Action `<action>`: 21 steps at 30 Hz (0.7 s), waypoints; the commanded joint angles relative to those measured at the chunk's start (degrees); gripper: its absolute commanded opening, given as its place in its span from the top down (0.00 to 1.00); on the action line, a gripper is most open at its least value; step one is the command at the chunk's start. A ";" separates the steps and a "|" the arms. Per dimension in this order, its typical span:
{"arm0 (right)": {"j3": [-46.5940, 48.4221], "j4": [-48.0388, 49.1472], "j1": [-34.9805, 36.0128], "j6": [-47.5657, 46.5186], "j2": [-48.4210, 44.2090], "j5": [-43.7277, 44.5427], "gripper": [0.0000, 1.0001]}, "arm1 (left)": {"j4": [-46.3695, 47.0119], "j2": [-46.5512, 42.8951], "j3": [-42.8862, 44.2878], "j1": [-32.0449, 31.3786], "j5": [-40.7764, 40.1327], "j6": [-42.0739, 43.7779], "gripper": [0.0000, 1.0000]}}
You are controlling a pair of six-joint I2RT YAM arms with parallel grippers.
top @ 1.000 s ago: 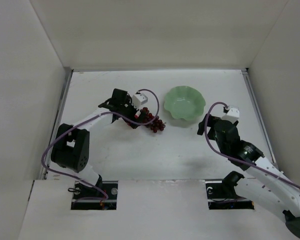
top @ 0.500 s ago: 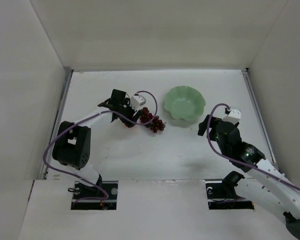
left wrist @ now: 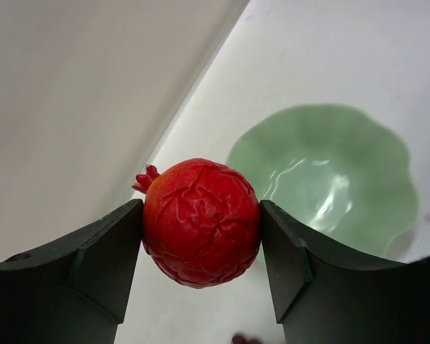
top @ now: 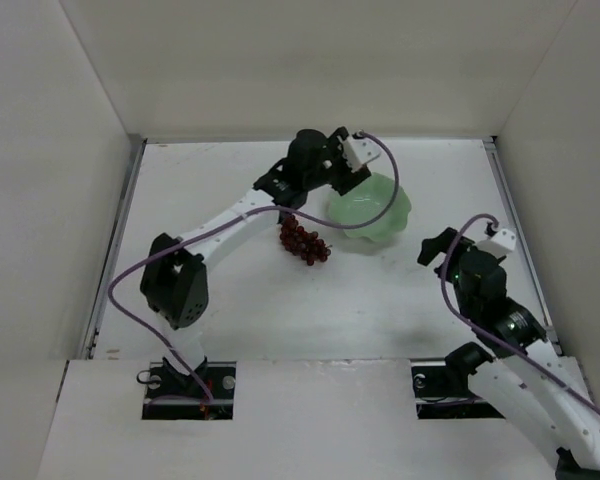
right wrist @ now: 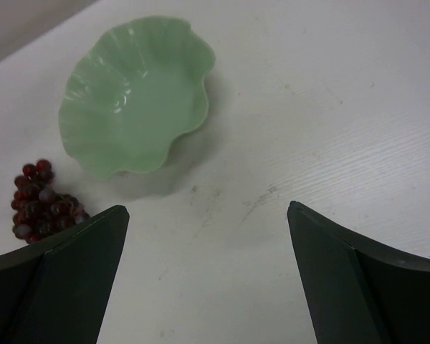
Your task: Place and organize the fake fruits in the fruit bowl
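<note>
Left fingers pinch the red fruit, one pad on each side, and hold it off the tabletop. It sits over the far-left rim of the fruit bowl, not in it. The bowl lies toward the far edge, right of centre, with nothing inside. Grapes lie on the tabletop just beside the bowl's near-left rim. Right fingers are spread wide with nothing between them, near the right edge, well apart from the bowl.

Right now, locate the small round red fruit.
Left wrist view: the red fruit is clamped in the left hand, left of the pale green scalloped bowl.
</note>
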 commanded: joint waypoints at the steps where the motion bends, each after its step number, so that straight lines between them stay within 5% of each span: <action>1: 1.18 0.80 -3.71 1.49 -6.51 2.53 0.00 | 2.02 7.68 3.89 -2.90 3.63 -3.04 0.76; 6: 2.32 0.26 -9.34 -0.78 -7.94 1.66 0.00 | 3.70 15.78 10.75 -5.81 3.72 -4.28 0.65; 14: 1.89 1.75 -9.43 -1.41 -5.73 -1.07 0.00 | 4.92 13.61 9.54 -5.46 2.67 -5.33 0.00; 21: 1.45 5.09 -6.80 -2.20 -1.70 -3.44 0.00 | -4.01 1.92 1.20 -2.31 1.60 -8.76 0.00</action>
